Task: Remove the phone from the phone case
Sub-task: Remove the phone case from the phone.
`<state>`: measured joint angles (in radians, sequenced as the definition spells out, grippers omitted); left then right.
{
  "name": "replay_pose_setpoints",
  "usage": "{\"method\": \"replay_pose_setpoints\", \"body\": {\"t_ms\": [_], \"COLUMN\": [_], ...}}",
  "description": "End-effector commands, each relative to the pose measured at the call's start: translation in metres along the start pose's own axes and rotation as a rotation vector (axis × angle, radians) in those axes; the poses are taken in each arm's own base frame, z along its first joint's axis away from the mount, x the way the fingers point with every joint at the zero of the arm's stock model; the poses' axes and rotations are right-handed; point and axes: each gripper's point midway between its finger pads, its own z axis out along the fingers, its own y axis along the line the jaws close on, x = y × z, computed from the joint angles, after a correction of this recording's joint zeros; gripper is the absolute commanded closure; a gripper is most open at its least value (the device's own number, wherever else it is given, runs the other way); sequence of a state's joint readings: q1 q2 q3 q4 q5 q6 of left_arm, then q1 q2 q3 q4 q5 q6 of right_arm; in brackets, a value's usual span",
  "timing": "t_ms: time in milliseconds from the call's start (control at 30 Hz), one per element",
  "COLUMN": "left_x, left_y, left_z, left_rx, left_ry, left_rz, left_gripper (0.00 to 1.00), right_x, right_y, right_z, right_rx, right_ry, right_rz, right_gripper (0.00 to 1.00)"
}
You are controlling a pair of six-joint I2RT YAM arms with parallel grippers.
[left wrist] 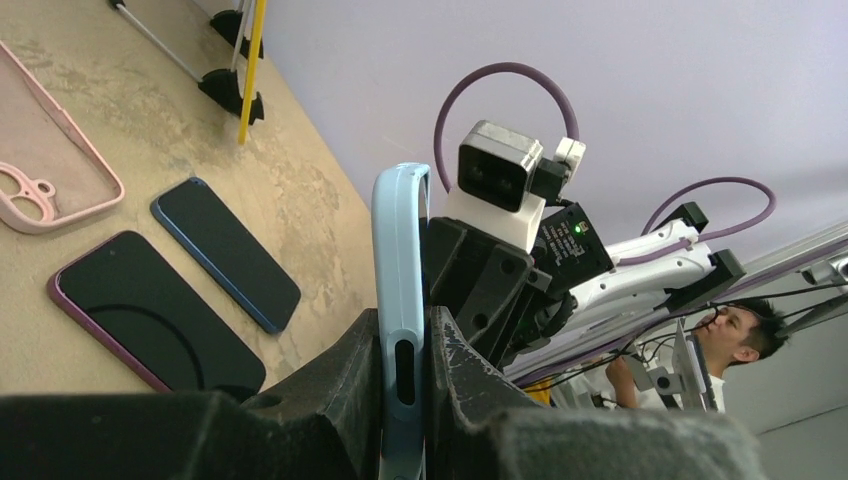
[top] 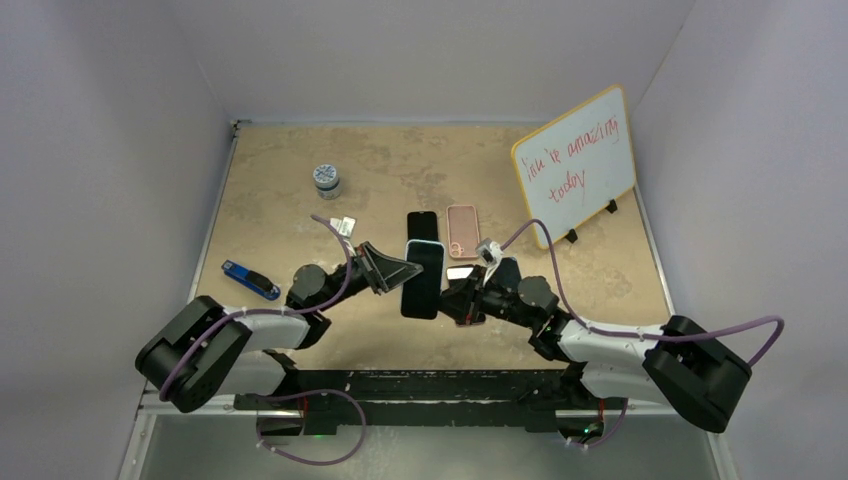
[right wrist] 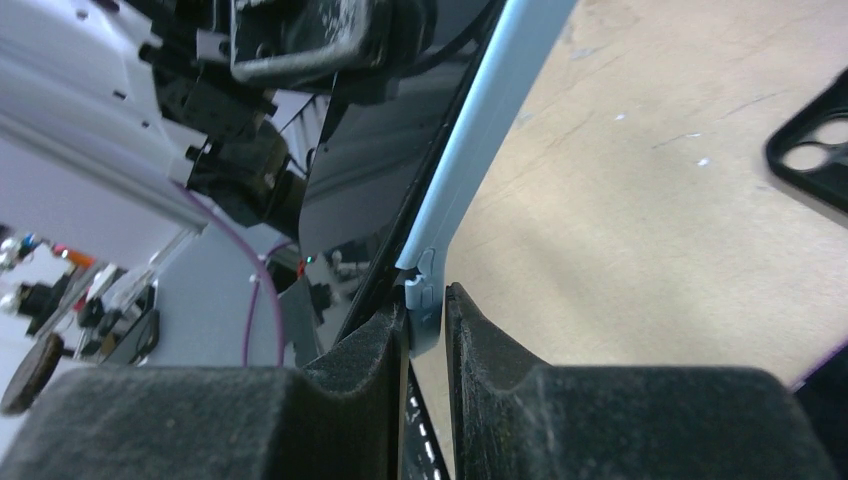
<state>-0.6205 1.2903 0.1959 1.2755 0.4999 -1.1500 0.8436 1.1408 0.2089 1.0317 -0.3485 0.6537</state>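
The phone in its light blue case (top: 424,280) is held above the table's middle, between both grippers. My left gripper (top: 398,272) is shut on the case's long edge; in the left wrist view the blue case edge (left wrist: 400,290) stands clamped between the fingers of my left gripper (left wrist: 405,375). My right gripper (top: 458,297) grips from the other side. In the right wrist view a corner of the blue case (right wrist: 478,150) sits between the fingers of my right gripper (right wrist: 427,335), with the phone's black screen (right wrist: 385,170) beside it.
A black case (top: 422,226) and a pink case (top: 462,231) lie behind the held phone. Two dark phones (left wrist: 150,310) (left wrist: 225,255) show in the left wrist view. A whiteboard (top: 575,165) stands back right. A jar (top: 326,178) and a blue object (top: 250,280) lie to the left.
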Motion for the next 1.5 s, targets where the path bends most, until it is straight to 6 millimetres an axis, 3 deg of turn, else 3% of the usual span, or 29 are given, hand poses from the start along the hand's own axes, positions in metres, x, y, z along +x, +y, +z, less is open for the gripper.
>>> {"method": "replay_pose_setpoints", "body": {"t_ms": [0,267,433,600,733,1000,1167,1333,1467], "left_x": [0.079,0.082,0.080,0.083,0.087,0.083,0.069,0.061,0.065], "left_y": [0.014,0.034,0.048,0.054,0.058,0.067,0.070,0.068,0.063], "left_z": [-0.027,-0.020,-0.015,-0.009,-0.010,-0.016,-0.016,-0.011,-0.009], "left_rx": [-0.032,-0.106,-0.161,-0.170,-0.178,-0.243,-0.286,-0.291,-0.263], "left_ry": [0.281,0.297,0.300,0.323,0.322,0.268,0.199,0.174,0.196], "left_rz": [-0.104,-0.075,-0.047,-0.071,-0.108,-0.132,-0.118,-0.096,-0.120], "left_gripper": [1.00,1.00,0.93,0.90,0.90,0.94,1.00,0.99,0.93], "right_x": [-0.147,-0.136,-0.118,-0.105,-0.097,-0.093,-0.093,-0.102,-0.110], "right_y": [0.048,0.061,0.064,0.081,0.077,0.047,0.028,0.035,0.051], "right_z": [-0.018,-0.008,0.001,0.002,0.008,0.012,0.011,0.009,0.010], "right_rx": [-0.096,-0.186,-0.241,-0.378,-0.390,-0.235,-0.113,-0.123,-0.200], "right_ry": [-0.588,-0.508,-0.423,-0.371,-0.339,-0.348,-0.343,-0.365,-0.383], "right_rz": [-0.093,-0.112,-0.098,-0.079,-0.032,0.042,0.063,0.041,0.023], "right_gripper": [0.80,0.85,0.91,0.91,0.87,0.63,0.52,0.46,0.47]}}
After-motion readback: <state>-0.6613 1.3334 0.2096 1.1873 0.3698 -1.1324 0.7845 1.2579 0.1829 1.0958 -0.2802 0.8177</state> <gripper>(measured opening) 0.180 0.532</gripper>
